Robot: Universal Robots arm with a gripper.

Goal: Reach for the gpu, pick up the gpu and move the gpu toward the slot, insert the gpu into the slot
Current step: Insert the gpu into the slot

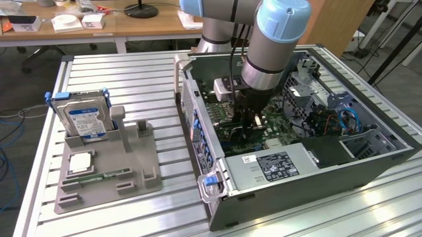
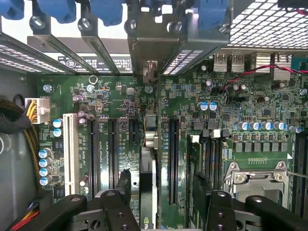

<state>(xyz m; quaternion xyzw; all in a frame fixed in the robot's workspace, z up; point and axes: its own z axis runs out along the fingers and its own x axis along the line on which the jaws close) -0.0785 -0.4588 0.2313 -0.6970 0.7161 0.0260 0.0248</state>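
In the wrist view the gpu (image 2: 149,144) appears edge-on as a thin dark card running down the middle of the green motherboard (image 2: 240,106). It stands upright between the black expansion slots, and its silver bracket (image 2: 150,72) meets the case's rear panel. My gripper (image 2: 161,180) straddles the card and is open. One black finger (image 2: 124,185) stands on one side and the other finger (image 2: 199,190) on the opposite side, each with a visible gap to the card. From the exterior view, my gripper (image 1: 249,118) reaches down inside the open computer case (image 1: 316,168) and hides the card.
At the exterior view's left, a grey fixture (image 1: 142,163) on the slatted table holds the blue-labelled hard drive (image 1: 82,118), a memory stick (image 1: 102,175) and a square chip (image 1: 79,162). Inside the case are drive cages, blue cables (image 1: 346,121), a white slot (image 2: 70,144) and the CPU socket (image 2: 255,178).
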